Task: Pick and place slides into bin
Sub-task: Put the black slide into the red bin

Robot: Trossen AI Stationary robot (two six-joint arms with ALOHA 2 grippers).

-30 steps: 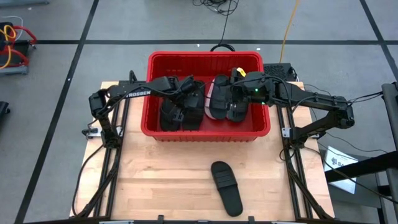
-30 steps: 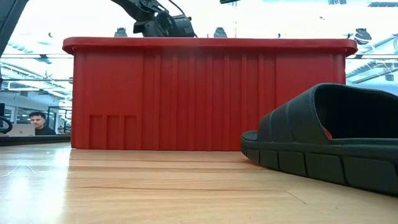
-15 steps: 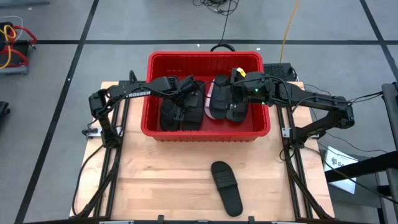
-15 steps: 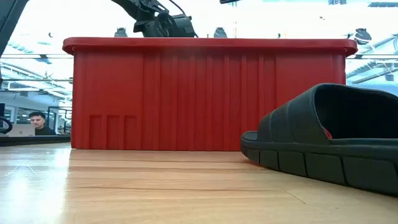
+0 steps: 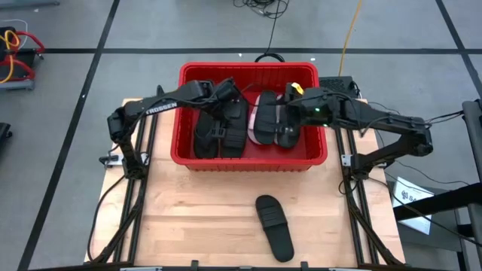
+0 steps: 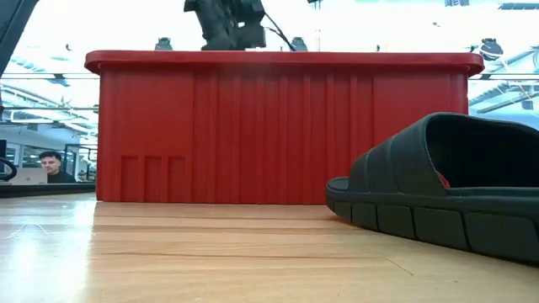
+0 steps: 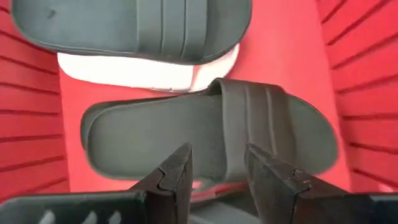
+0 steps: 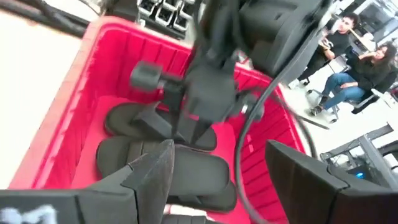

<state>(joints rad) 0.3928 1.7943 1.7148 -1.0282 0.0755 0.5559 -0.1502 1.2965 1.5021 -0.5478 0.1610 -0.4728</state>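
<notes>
While one black slide is lying alone on the counter, well apart from the bin and nearest to me, the job isn't finished, and that slide is my main worry. Neither arm is near it, so whichever one I send has to clear the thick red rim first; a low exit could catch the wall and drag the whole bin across the wood.

Further back, inside the bin, the other slides lie packed side by side, dark ones on the left and a pink one showing under a black one toward the right. My left end effector hangs over the left group with its fingers apart and nothing between them. My right end effector sits over the right group, fingers spread wide and empty. Both arms are crowded over one bin and close to each other, so I judge that a careless sideways retreat could knock them together or snag a strap and tip a slide back out.

Against a second ago, the left end effector has let go and lifted toward the bin's far wall; the right one has barely shifted, and the lone slide hasn't moved.
</notes>
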